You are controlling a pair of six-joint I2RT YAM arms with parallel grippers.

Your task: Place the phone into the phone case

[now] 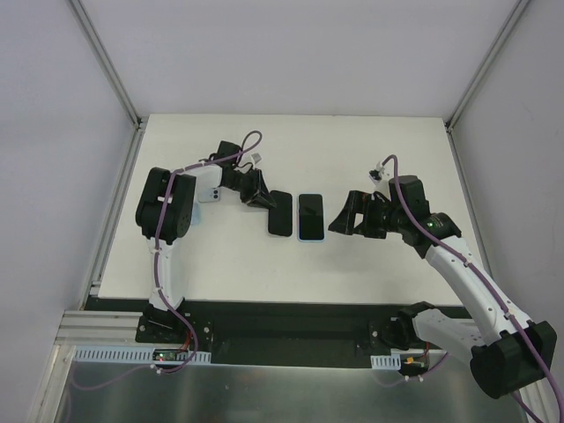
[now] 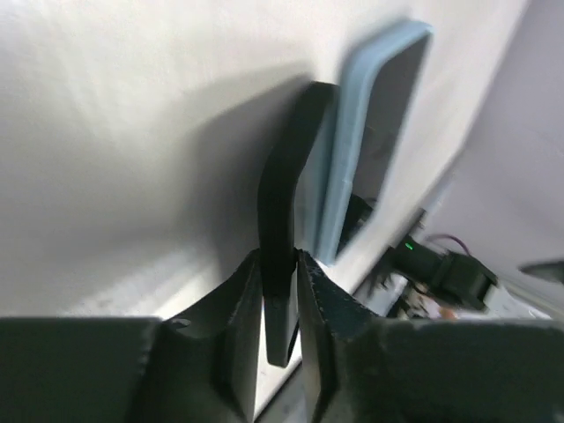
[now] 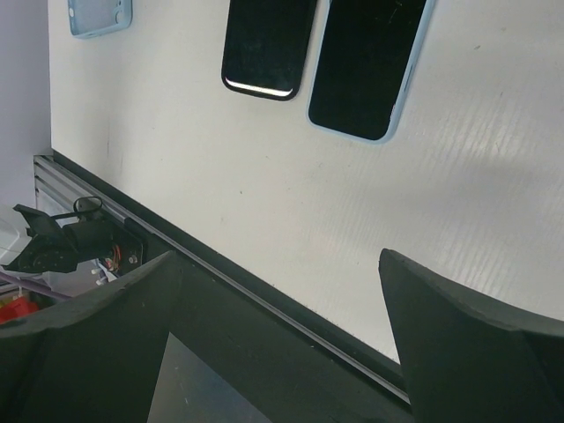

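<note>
Left gripper (image 1: 262, 192) had its fingers (image 2: 231, 339) pinching the phone (image 1: 280, 213) across its thin faces on its left long edge. Right gripper (image 1: 340, 222) hovered spread wide, holding nothing, just right of the case (image 1: 310, 218). Phone sat mid-table just left of the blue-rimmed case, long edges side by side with a narrow gap. Judged it a light, thin slab with slick, glossy faces and likely fragile glass. An edge pinch invites pivoting or slipping, so a hold across the long edges near the middle seemed safer.

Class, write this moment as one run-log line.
left pincer: shut on black phone edge | right pincer: open, empty | blue case: flat beside phone
</note>
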